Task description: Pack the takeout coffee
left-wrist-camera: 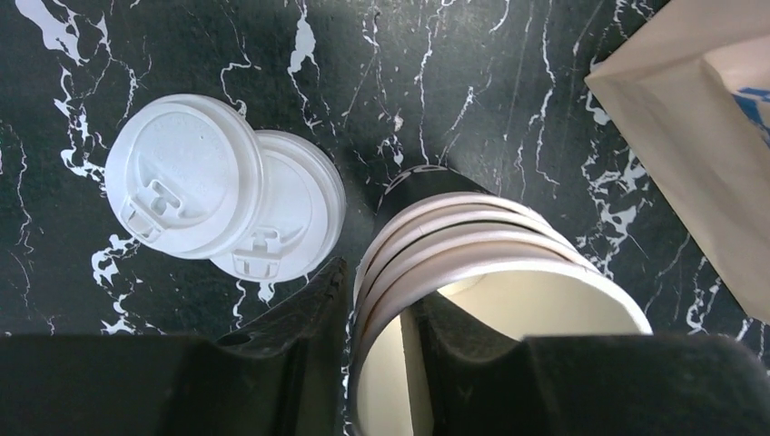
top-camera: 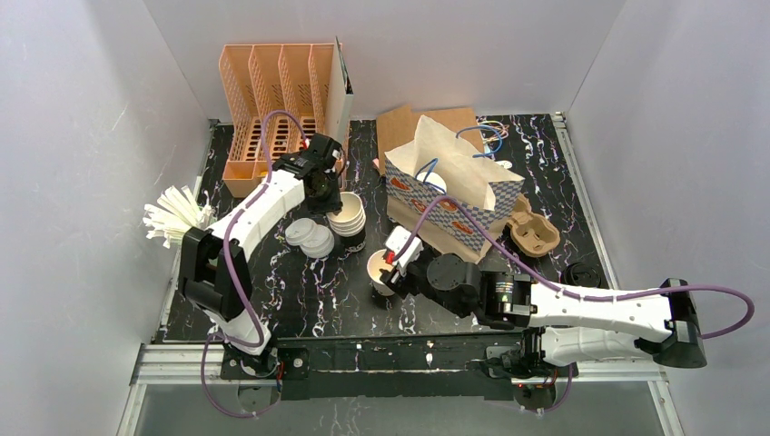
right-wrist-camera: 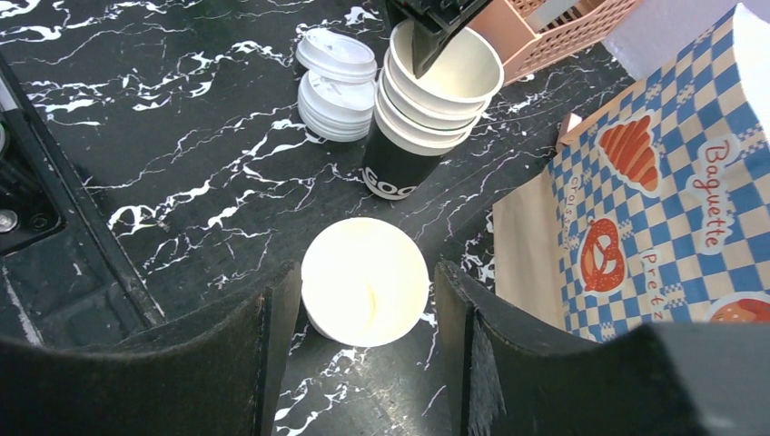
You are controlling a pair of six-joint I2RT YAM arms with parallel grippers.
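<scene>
A stack of white paper cups (left-wrist-camera: 490, 245) in a black cup stands at mid-table (top-camera: 348, 220). My left gripper (left-wrist-camera: 381, 283) is closing on the top cup's wall, one finger inside and one outside. White lids (left-wrist-camera: 186, 177) lie in two small piles just left of the stack. A single lidless white cup (right-wrist-camera: 363, 282) stands upright on the table below the fingers of my right gripper (right-wrist-camera: 368, 271). That gripper is open. The brown pulp tray (top-camera: 534, 233) lies at the right, beside the bag.
A blue-checked paper bag (top-camera: 454, 191) stands open behind the single cup, close to my right gripper's right finger (right-wrist-camera: 508, 345). An orange rack (top-camera: 272, 109) stands at the back left. White straws (top-camera: 172, 218) stick out at the table's left edge.
</scene>
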